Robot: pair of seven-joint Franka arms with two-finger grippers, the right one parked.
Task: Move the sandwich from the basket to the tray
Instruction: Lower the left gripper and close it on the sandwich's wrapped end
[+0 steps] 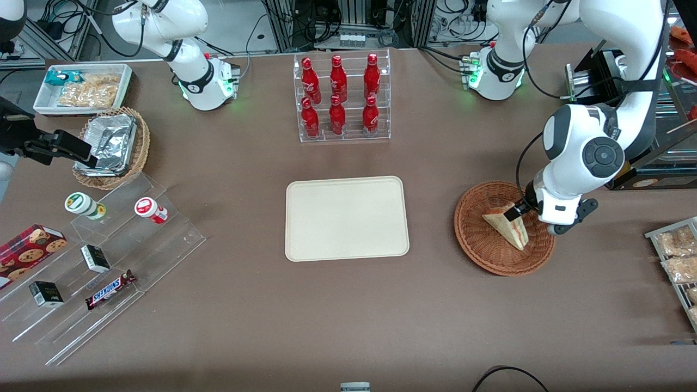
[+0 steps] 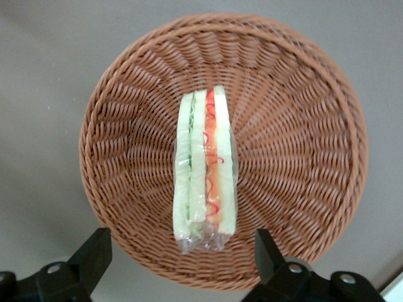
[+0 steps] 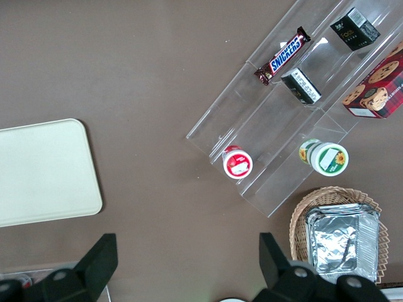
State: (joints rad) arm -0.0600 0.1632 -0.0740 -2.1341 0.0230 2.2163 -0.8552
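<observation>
Nearest you on the brown table (image 1: 326, 316) sits the clear stepped stand (image 1: 103, 283) toward the parked arm's end, holding a Snickers bar (image 1: 110, 289), two small dark boxes (image 1: 46, 293), a cookie box (image 1: 27, 250) and two capped cups (image 1: 151, 210). Farther in, mid-table, you have the cream tray (image 1: 347, 218), flat and bare, rounded corners, low rim. Level with it toward the working arm's end is the reddish-brown wicker basket (image 1: 479, 239), well apart from the tray. The sandwich (image 1: 506, 224) is in that basket, a wrapped wedge standing on edge; in the wrist view you see its cut edge up, the sandwich (image 2: 204, 170) showing red and pale layers between white bread, centred in the basket (image 2: 302, 157). The left gripper (image 1: 516, 211) is down over the basket at the sandwich's top; its fingers (image 2: 94, 255) are spread wide, one on each side of the sandwich's end, and you can see a gap to the wrapper on both sides, so nothing is pinched. At the table edge toward the working arm's end lies a rack of snack bags (image 1: 675, 256). Farther back is the tan basket with a foil container (image 1: 111, 142), then the clear shelf of six red bottles (image 1: 340, 95), and a white bin of snacks (image 1: 84, 89).
</observation>
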